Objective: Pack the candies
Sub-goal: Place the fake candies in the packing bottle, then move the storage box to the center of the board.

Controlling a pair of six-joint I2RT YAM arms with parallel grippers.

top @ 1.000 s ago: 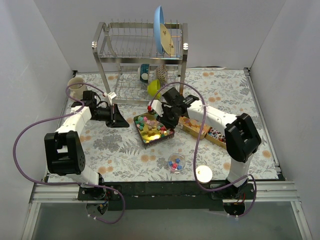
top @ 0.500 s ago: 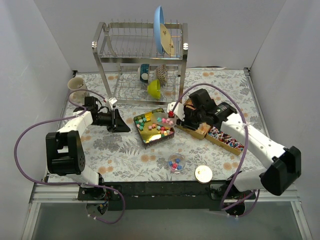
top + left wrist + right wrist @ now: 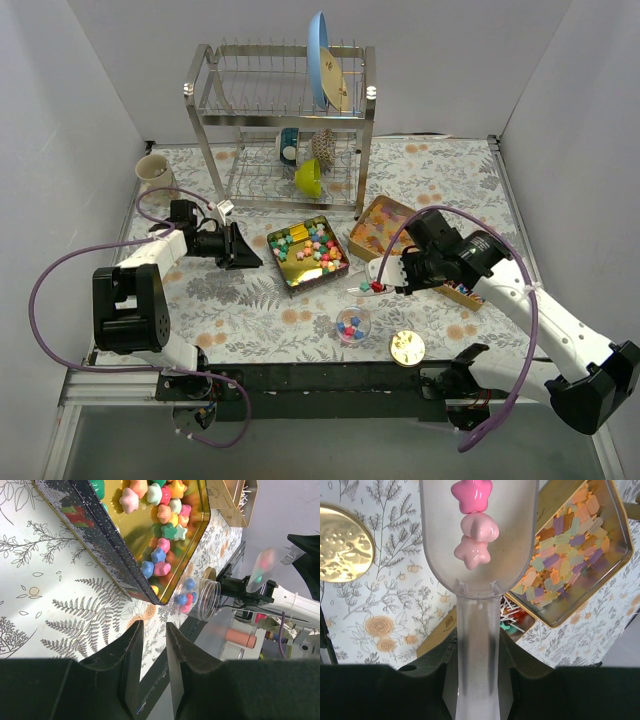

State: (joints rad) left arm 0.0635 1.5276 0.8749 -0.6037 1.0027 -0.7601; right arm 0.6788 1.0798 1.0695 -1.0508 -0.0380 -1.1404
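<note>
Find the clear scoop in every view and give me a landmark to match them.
Top external: scoop centre right, up-left of the gold lid.
Left wrist: upper right, blurred.
Right wrist: centre, carrying pink candies.
Shared landmark: the gold lid, at lower right, right of centre, and the left edge respectively.

Right wrist: we find the scoop (image 3: 479, 555) cropped at the top edge, gold lid (image 3: 340, 550) at the left. From above, scooped candies (image 3: 374, 287) too small to count.
</note>
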